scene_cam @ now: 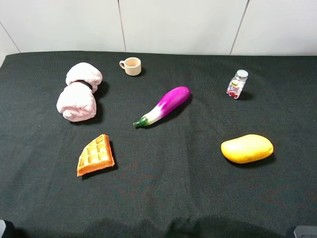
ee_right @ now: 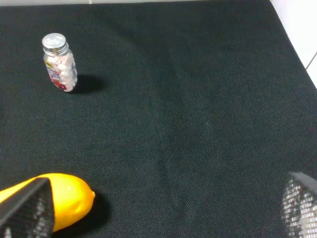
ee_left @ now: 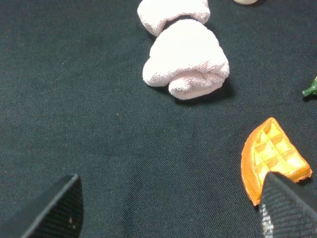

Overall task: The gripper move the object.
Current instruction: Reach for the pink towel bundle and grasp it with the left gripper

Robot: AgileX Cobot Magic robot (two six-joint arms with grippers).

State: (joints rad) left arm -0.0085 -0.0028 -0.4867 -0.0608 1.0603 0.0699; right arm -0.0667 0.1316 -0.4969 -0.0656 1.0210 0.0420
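Observation:
The pale-pink rolled towel [scene_cam: 78,95], pinched by a dark band into two lobes, lies at the table's far left. It also shows in the left wrist view [ee_left: 187,62], some way ahead of my left gripper [ee_left: 171,213], which is open and empty with its black fingers [ee_left: 54,208] spread wide. My right gripper [ee_right: 163,208] is also open and empty, well above the cloth on the right side, far from the towel. In the high view only dark bits of the arms show at the bottom corners.
On the black cloth [scene_cam: 178,173]: a beige cup [scene_cam: 132,66] behind the towel, a purple eggplant [scene_cam: 166,105] in the middle, a waffle piece [scene_cam: 95,155] [ee_left: 271,156] at front left, a yellow mango [scene_cam: 246,148] [ee_right: 64,198] and a small pill bottle [scene_cam: 237,84] [ee_right: 59,68] at right.

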